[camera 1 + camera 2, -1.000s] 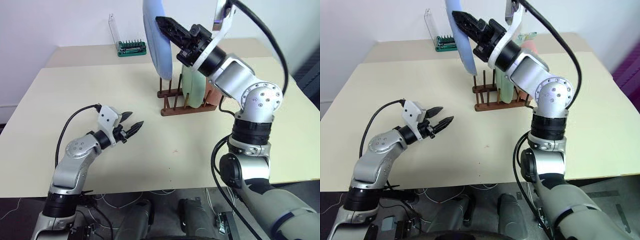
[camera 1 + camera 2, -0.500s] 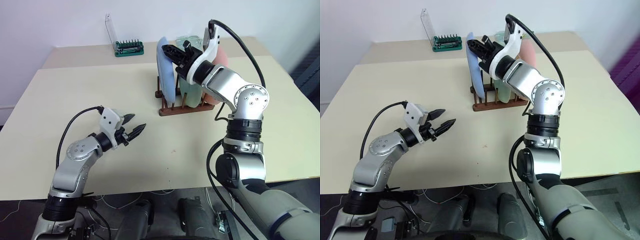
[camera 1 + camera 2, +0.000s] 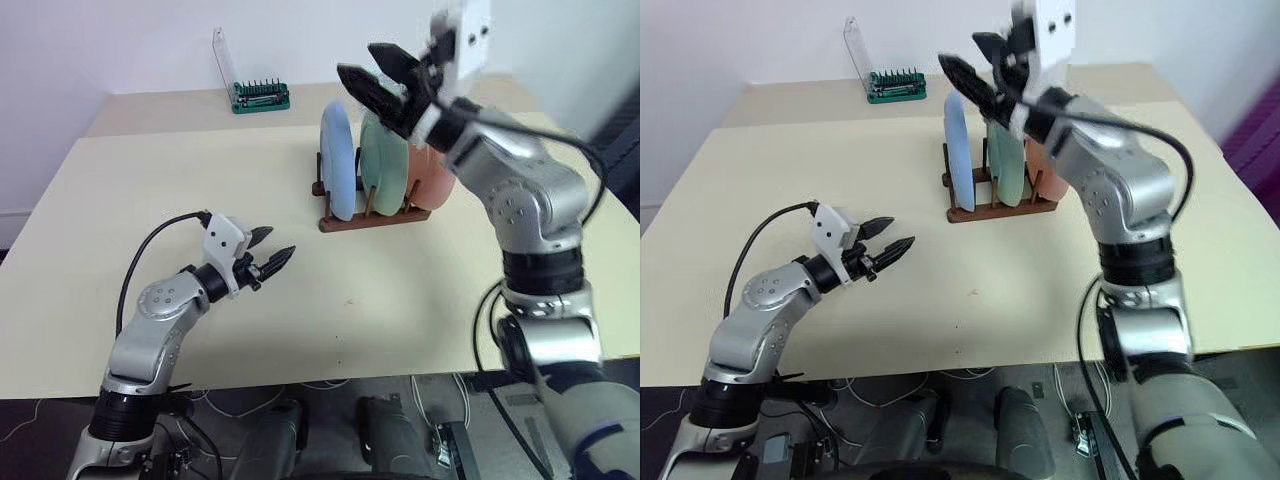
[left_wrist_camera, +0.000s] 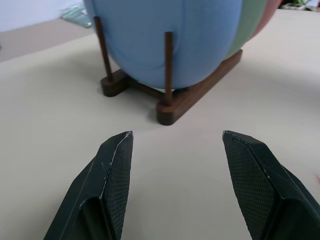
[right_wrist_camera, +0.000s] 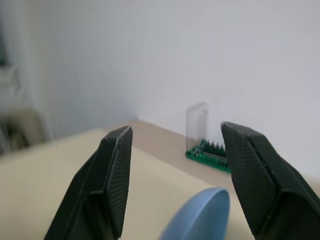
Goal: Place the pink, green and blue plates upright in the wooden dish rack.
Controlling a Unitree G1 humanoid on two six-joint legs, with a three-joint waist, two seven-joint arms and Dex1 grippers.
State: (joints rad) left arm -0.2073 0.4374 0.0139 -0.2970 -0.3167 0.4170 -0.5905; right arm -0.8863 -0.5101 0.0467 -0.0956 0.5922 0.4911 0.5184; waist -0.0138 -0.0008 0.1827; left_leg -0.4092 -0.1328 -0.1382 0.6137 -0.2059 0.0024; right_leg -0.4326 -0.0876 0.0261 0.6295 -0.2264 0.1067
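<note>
Left gripper (image 3: pixel 272 247) hovers low over the near tabletop (image 3: pixel 400 300), jaws apart, empty, pointing toward the wooden dish rack (image 3: pixel 372 215). In the rack, three plates stand on edge, faces parallel: blue plate (image 3: pixel 338 162) nearest the left arm, green plate (image 3: pixel 383 160) in the middle, pink plate (image 3: pixel 432 175) on the right. Right gripper (image 3: pixel 388 88) is raised above the plate rims, jaws spread, holding nothing. Judgement: placement looks complete; right arm is nearer, plates directly below it. Green tool holder (image 3: pixel 261 95) sits at the far edge.
</note>
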